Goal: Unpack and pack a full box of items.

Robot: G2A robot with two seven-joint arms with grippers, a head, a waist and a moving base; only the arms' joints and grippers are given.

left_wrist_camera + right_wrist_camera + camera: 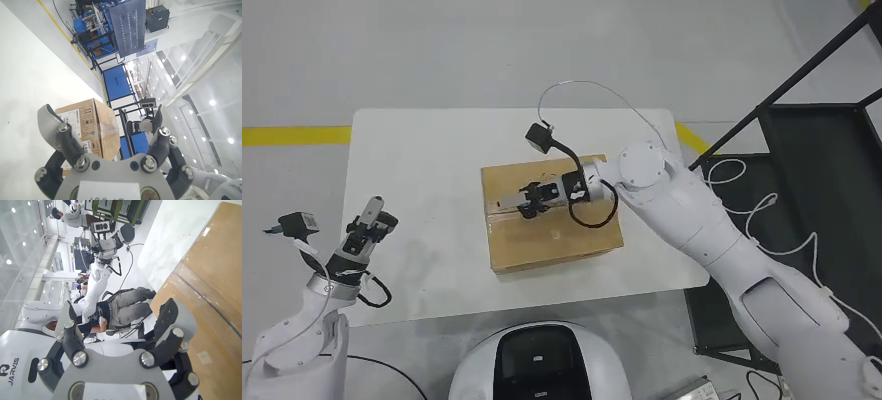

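Right hand (532, 197): I see it spread apart, box (557, 240) top just beneath
Left hand (370, 222): spread apart, box well ahead of it

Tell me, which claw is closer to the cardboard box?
The right one. The right claw is over the top of the box, open. The left claw is off to the side, apart from the box, near the table edge.

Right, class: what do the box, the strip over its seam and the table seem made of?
The box looks like matte brown cardboard: flap seam, printed labels. The strip seems clear plastic tape, glossy and wrinkled. The table has a smooth white top, perhaps laminate; unclear.
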